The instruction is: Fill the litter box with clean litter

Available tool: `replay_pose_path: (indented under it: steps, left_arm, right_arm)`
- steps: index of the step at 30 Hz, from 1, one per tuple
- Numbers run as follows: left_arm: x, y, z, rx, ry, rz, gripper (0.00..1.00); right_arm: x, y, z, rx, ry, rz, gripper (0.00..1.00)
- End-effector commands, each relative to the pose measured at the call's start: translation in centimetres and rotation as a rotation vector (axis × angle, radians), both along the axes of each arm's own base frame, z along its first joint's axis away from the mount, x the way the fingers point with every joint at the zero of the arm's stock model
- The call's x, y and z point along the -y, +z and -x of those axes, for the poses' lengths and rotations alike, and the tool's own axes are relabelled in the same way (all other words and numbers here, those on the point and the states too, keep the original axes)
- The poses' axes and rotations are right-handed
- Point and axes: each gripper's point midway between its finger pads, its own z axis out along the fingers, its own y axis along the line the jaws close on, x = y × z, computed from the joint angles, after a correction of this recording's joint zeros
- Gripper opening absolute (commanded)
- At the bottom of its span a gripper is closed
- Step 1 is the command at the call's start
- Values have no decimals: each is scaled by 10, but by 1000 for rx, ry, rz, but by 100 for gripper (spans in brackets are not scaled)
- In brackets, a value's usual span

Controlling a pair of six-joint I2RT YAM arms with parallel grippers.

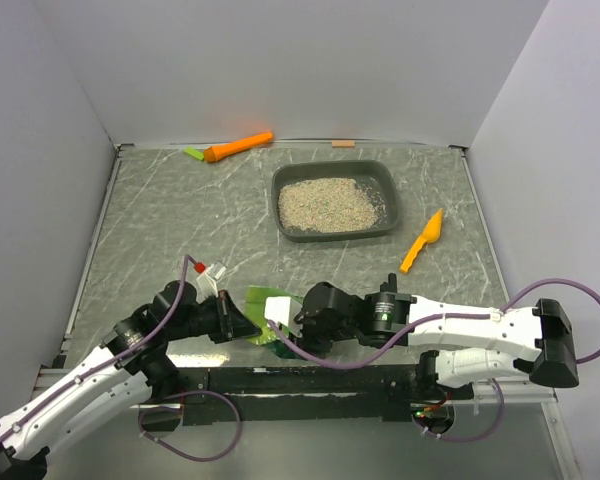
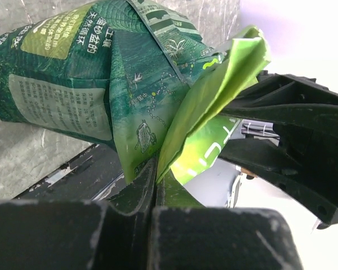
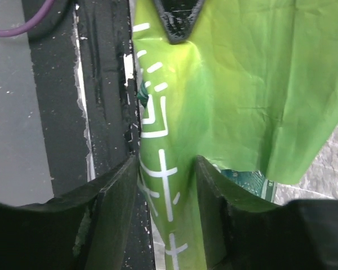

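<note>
My left gripper (image 2: pixel 156 169) was pinched tight on an edge of the crinkled green-teal plastic bag (image 2: pixel 73 73), down near the arm bases. My right gripper (image 3: pixel 166 163) stood half open astride its lime fold (not visibly clamped). The shallow dark grey plastic litter box (image 1: pixel 390 190) sat further back on the table (image 1: pixel 180 220), with beige-grey sandy litter (image 1: pixel 327 203) inside.

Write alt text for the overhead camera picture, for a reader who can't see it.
A crumpled green bag sits at the near edge, the left gripper shut on it and the right gripper straddling it. Farther back, the grey litter box holds a layer of litter, an orange scoop lying to its right.
</note>
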Motion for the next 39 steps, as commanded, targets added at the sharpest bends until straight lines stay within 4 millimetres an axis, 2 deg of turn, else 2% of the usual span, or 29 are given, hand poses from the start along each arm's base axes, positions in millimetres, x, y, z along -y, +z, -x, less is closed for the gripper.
replay_pose_path:
  steps: [1, 3, 4, 6, 7, 9, 10, 12, 14, 16, 18, 20, 21, 24, 27, 28, 31, 34, 39]
  left_arm:
    - [-5, -3, -2, -12, 13, -49, 1]
    - [-4, 1, -2, -3, 8, -50, 1]
    - [-4, 7, -3, 10, 7, -45, 1]
    - [-4, 14, -6, 42, 3, -54, 1]
    - [-6, 26, -10, 85, 11, -62, 1]
    - [-8, 38, -17, 132, 21, -82, 4]
    - [-10, 58, -26, 209, 42, -86, 10]
    - [-14, 73, -31, 261, 54, -111, 14]
    - [-15, 107, -35, 381, 45, -77, 21]
    - [-12, 131, -35, 483, 9, -45, 29]
    - [-4, 154, -28, 580, -54, 29, 33]
    - [6, 159, -19, 651, -150, 76, 36]
    - [15, 169, -10, 699, -229, 138, 37]
    - [29, 153, -3, 701, -344, 156, 36]
    - [35, 133, -14, 719, -350, 106, 37]
    - [37, 133, -16, 738, -352, 102, 37]
    - [42, 128, -19, 795, -367, 79, 41]
    - [52, 121, -14, 838, -435, 74, 46]
    - [82, 108, 3, 945, -547, 59, 52]
  right_arm:
    - [21, -29, 2, -19, -33, 130, 41]
    - [27, -35, 0, -15, -48, 170, 30]
    - [28, -37, 0, -15, -51, 183, 18]
    - [31, -39, -2, -10, -57, 201, 5]
    - [34, -41, -1, -14, -60, 217, 0]
    - [36, -41, 1, -22, -54, 230, 0]
    - [38, -41, 1, -24, -60, 237, 0]
    - [37, -36, 1, -26, -62, 223, 0]
    - [37, -28, 1, -27, -66, 206, 0]
    - [37, -24, 2, -60, -58, 187, 0]
    - [38, -17, 2, -96, -56, 172, 0]
    - [40, -5, 1, -160, -55, 138, 0]
    - [40, -1, 0, -177, -58, 123, 0]
    - [43, 16, -12, -224, -100, 55, 0]
    - [41, 31, -11, -282, -92, -6, 0]
    - [41, 33, -9, -292, -87, -15, 0]
    - [40, 33, -9, -341, -93, -31, 0]
    - [38, 33, -7, -384, -94, -50, 0]
    - [36, 29, -8, -411, -110, -75, 0]
